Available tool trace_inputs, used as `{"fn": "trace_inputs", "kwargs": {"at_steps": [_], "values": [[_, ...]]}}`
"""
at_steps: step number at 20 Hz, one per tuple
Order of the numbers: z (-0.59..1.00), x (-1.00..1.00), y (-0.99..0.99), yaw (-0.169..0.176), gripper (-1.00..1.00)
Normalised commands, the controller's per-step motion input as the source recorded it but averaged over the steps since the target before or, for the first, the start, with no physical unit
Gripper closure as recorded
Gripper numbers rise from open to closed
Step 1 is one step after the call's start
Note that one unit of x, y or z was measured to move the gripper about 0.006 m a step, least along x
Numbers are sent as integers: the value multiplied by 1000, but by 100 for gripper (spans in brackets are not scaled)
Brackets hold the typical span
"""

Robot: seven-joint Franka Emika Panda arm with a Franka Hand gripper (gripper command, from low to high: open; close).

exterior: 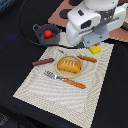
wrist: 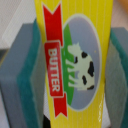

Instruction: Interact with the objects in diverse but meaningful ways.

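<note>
In the exterior view, the arm hangs over the yellow butter block [exterior: 95, 49] at the woven mat's [exterior: 35, 82] far edge; a bread loaf [exterior: 69, 65] sits on a plate mid-mat. In the wrist view, the pincer [wrist: 70, 65] pads [wrist: 25, 82] press both sides of the butter block [wrist: 75, 55].

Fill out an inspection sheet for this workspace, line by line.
Surface: striped placemat on a dark table.
Job's things: bread loaf on tan plate; orange-handled fork beside the plate; one brown sausage on the mat; red tomato inside grey pot, off the mat; yellow butter block at the mat's far edge.
Clutter: nothing seen.
Grippers: gripper straddles the butter block, green pads on either side; contact cannot be told.
Cables: black cable loops past the pot.
Surroundings: brown board behind the arm.
</note>
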Motion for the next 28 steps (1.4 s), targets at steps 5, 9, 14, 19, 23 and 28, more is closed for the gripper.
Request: {"fn": "trace_inputs", "kwargs": {"at_steps": [5, 9, 14, 19, 23, 28], "values": [[-511, -127, 753, 88, 100], [-454, -170, 508, 115, 100], [-289, -361, 73, 112, 100], [78, -311, -38, 62, -100], [188, -256, -139, 62, -100], [470, -323, -247, 49, -100]]}}
